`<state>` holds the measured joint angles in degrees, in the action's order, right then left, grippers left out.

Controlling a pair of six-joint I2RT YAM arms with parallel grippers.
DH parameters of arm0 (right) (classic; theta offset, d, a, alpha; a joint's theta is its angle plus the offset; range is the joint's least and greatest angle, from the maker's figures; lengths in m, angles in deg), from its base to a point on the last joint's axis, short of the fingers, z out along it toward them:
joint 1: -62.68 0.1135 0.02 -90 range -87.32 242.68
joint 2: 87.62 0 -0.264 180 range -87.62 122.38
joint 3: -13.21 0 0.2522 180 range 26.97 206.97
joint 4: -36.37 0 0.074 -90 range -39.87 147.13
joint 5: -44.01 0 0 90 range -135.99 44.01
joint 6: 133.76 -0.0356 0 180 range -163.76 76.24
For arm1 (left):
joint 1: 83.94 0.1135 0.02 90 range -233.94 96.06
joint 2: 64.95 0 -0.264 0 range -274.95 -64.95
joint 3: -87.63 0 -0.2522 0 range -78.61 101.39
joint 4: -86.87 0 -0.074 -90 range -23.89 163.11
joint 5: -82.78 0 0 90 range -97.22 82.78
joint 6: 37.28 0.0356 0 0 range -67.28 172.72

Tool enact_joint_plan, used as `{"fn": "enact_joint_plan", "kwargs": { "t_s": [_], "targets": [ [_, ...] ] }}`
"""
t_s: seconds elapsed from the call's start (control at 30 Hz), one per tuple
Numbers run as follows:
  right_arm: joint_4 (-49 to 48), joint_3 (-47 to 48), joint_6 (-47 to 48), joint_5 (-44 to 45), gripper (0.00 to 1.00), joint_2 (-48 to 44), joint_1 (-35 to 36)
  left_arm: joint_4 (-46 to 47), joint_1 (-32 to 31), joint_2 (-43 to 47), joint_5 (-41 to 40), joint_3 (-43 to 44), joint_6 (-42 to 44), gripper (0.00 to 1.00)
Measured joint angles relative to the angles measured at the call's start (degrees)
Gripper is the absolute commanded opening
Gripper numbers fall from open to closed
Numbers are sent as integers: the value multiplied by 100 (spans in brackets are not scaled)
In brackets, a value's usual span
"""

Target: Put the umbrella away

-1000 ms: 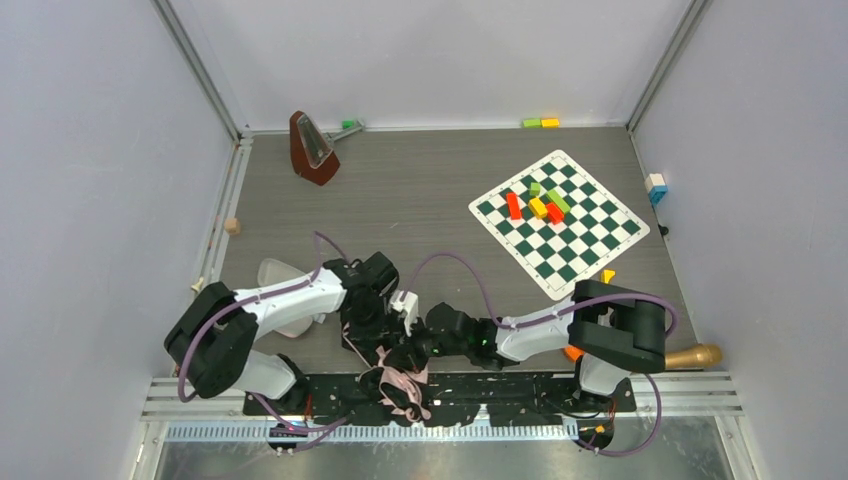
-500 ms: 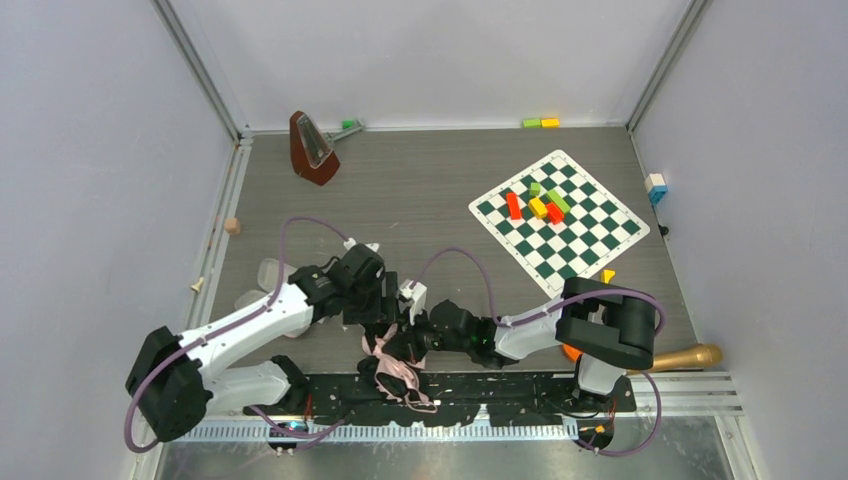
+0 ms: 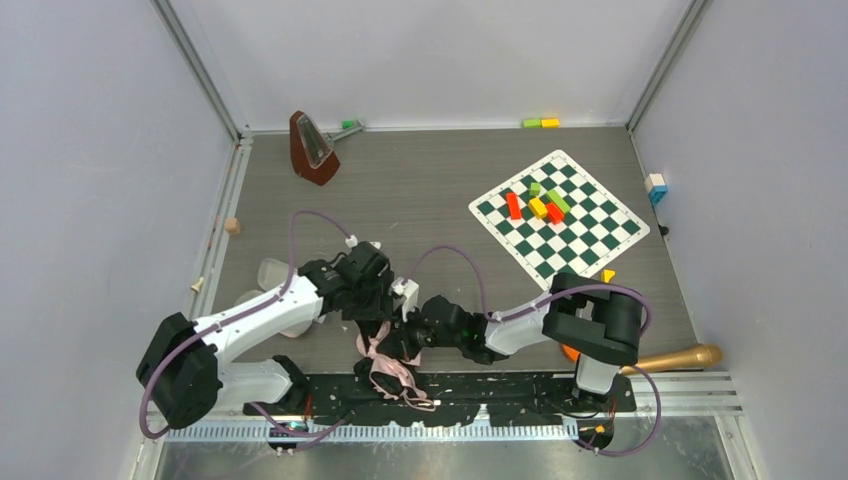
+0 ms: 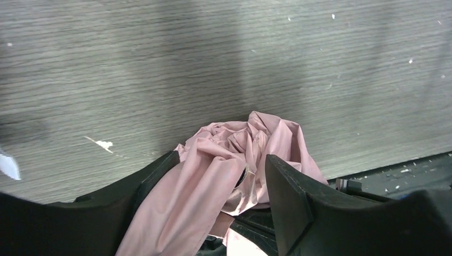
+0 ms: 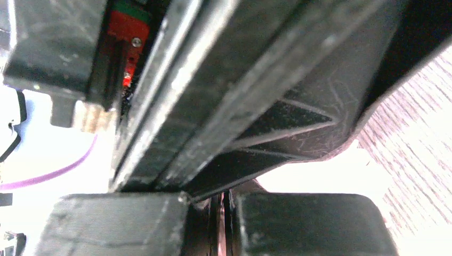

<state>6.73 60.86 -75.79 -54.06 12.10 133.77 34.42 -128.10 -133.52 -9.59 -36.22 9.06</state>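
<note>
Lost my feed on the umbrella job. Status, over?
Left gripper open, straddling umbrella. Right gripper shut beside it, hold unclear. Fabric bunched at near table edge. Arms crowded together over it.

Left elbow (image 3: pixel 180 372) swings toward 7 o'clock. Left gripper (image 4: pixel 218 170) narrows, jaws now astride pink fabric of umbrella (image 3: pixel 388 372). Right gripper (image 3: pixel 402 345) slides toward 12 o'clock; right elbow (image 3: pixel 592 322) follows toward 9. Umbrella bundle drawn toward 11.

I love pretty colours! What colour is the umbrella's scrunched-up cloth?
Pale pink. The umbrella shows best in the left wrist view.
</note>
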Motion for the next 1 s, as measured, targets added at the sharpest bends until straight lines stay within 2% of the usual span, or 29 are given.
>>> {"fn": "enact_joint_plan", "kwargs": {
  "t_s": [0.13,0.3,0.43,0.7,0.87,1.0],
  "targets": [
    [22,192,-39,-61,6,170,-35,-111,55,-13,-168,52,28,63],
    [345,551,-94,-94,6,326,-31,-94,131,457,-546,-188,-13,65],
    [1508,1224,-286,199,6,511,173,-57,378,774,-748,-527,-87,64],
    [3705,2693,-973,870,6,1034,444,122,1174,715,-389,-887,2,65],
    [3694,2830,-1084,660,6,1248,350,96,1458,737,-424,-898,109,65],
    [3807,3359,-1069,319,6,1668,264,48,1735,1014,-767,-1016,140,66]
  ]
}}
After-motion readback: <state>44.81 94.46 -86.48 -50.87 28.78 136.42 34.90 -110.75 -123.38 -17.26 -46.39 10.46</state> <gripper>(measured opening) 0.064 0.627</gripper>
